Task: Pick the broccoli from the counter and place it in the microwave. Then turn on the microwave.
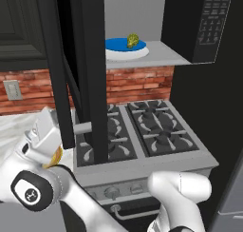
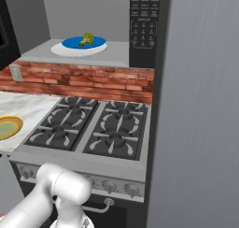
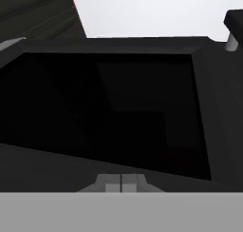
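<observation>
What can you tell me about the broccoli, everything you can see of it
The broccoli is a small, lumpy yellow-green floret with darker green patches. It sits on a blue plate, toward that plate's right side in the left base view, and the blue plate rests on a wider white turntable. All of this lies on the light grey floor inside the open microwave, above the gas stovetop. Nothing else touches it.

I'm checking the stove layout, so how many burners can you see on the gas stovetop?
4 on the stovetop: back left, back right, front left, front right. In the left base view the open microwave door covers part of the left pair.
</observation>
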Controlling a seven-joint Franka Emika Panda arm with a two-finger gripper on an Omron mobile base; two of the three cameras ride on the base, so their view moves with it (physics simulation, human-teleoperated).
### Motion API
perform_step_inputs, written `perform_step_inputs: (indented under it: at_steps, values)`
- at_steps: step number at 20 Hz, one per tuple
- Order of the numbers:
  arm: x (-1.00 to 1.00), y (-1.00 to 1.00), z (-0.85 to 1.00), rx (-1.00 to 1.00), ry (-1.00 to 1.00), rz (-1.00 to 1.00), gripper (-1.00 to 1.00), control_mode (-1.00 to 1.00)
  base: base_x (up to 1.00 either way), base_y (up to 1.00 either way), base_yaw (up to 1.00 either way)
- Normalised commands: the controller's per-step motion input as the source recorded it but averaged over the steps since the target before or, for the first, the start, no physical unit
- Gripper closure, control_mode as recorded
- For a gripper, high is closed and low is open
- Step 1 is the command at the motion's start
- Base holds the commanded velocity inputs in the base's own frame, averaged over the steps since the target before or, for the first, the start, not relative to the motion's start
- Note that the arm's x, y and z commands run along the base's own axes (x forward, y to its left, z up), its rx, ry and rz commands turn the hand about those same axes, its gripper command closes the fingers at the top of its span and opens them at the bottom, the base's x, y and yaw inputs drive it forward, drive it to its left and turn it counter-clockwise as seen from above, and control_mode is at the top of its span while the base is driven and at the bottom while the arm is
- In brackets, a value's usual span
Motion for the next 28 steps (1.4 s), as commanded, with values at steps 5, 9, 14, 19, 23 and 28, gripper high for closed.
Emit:
perform_step_inputs:
  at_steps: [5, 9, 14, 19, 23, 28]
  values:
    - [0.0, -0.36, 0.01, -0.05, 0.0, 0.0, 1.0, -1.0, 0.0, 0.0, 0.0]
    - [-0.08, -0.48, 0.0, -0.02, 0.0, 0.0, 1.0, -1.0, 0.0, 0.0, 0.0]
    - [-0.13, -0.45, 0.1, 0.0, 0.0, 0.0, 1.0, -1.0, 0.0, 0.0, 0.0]
    - [-0.23, -0.37, 0.24, 0.0, 0.0, 0.0, 1.0, -1.0, 0.0, 0.0, 0.0]
    - [-0.18, -0.4, 0.28, 0.0, 0.0, 0.0, 1.0, -1.0, 0.0, 0.0, 0.0]
    - [-0.04, -0.5, 0.28, 0.0, 0.03, 0.0, 1.0, -1.0, 0.0, 0.0, 0.0]
